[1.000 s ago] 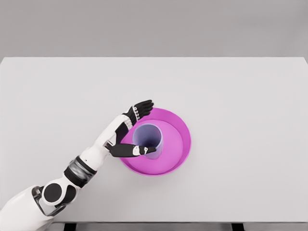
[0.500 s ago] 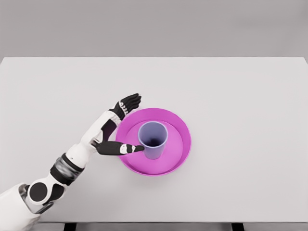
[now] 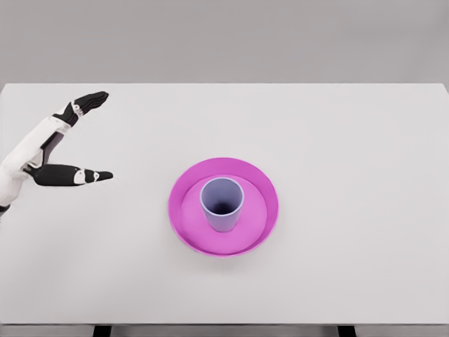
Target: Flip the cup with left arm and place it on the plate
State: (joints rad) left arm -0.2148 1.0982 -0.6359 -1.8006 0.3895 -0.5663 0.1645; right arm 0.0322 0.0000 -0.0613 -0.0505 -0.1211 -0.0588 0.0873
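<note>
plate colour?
Magenta pink. The plate shows best in the head view, with the lavender cup standing upright on it.

The left robot hand (image 3: 52, 144) has let go of the cup (image 3: 222, 203) and pulled well away to the bench's (image 3: 351, 140) far left edge, fingers spread and holding nothing.

You've only got one view here, the head camera, so there's no second view sharing any of the scene. It sits high and looks steeply down and forward across the flat white rectangular table (image 3: 337, 140), far enough back that you see both side edges. The far edge runs along the upper part against a plain grey backdrop, the near edge along the bottom. The round magenta plate (image 3: 263, 182) lands roughly mid-frame.
</note>
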